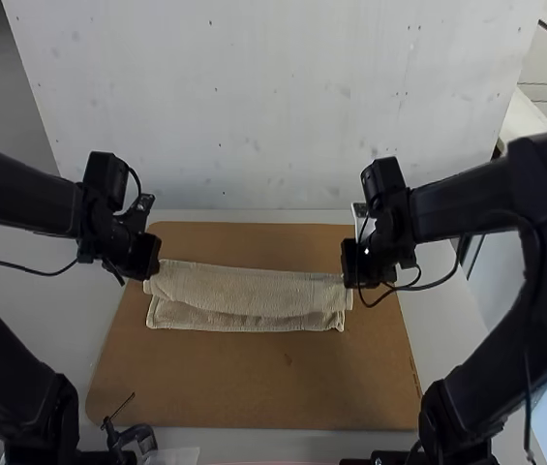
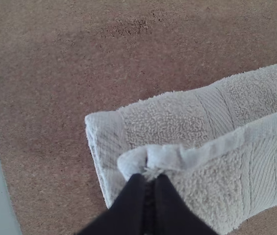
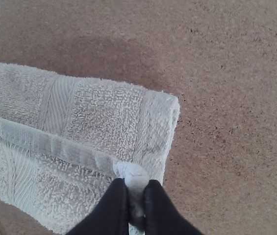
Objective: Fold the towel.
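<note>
- Left claw (image 1: 145,271) pinches one upper-layer corner of the beige terry towel (image 1: 244,291).
- Right claw (image 1: 352,279) pinches at the towel's opposite end.
- Both grips look obscured from above.

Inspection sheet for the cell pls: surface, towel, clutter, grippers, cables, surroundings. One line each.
Surface: brown board, towel lying on it near the middle.
Towel: beige towel, folded in layers; a strip of the lower layer shows along the side nearer the arm bases.
Clutter: small dark clamp-like item with a thin rod, by the left arm's base; exact type can't be told.
Left gripper: shut on the upper layer's left corner.
Right gripper: shut on the upper layer's right corner.
Cables: black cable along the left arm; looped cable at the right arm's wrist.
Surroundings: pale surface beside the board.
</note>
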`<act>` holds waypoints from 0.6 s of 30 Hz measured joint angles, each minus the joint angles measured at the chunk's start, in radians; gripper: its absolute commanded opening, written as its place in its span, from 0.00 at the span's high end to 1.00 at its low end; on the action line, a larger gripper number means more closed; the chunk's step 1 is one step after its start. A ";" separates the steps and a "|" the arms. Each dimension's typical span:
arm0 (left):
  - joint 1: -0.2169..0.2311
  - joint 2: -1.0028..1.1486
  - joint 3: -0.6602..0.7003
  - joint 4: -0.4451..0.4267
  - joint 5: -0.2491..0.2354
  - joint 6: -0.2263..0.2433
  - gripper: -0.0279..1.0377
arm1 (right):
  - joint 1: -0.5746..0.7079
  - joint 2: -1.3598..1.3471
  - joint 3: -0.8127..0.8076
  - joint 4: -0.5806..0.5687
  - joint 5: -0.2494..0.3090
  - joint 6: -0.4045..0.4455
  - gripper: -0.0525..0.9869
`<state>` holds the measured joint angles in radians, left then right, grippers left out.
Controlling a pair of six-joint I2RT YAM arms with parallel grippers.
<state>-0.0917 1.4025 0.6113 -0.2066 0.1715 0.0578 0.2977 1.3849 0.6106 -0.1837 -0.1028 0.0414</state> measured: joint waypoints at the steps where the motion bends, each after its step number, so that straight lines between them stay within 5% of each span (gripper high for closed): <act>1: 0.000 0.013 0.000 0.003 0.000 0.000 0.96 | 0.004 0.011 -0.003 0.008 0.002 0.000 0.93; 18: 0.003 0.164 0.000 0.107 0.000 -0.003 0.96 | 0.012 0.187 -0.008 0.147 0.027 0.003 0.93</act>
<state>-0.0887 1.5669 0.6113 -0.0998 0.1711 0.0544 0.3099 1.5723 0.6029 -0.0364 -0.0753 0.0448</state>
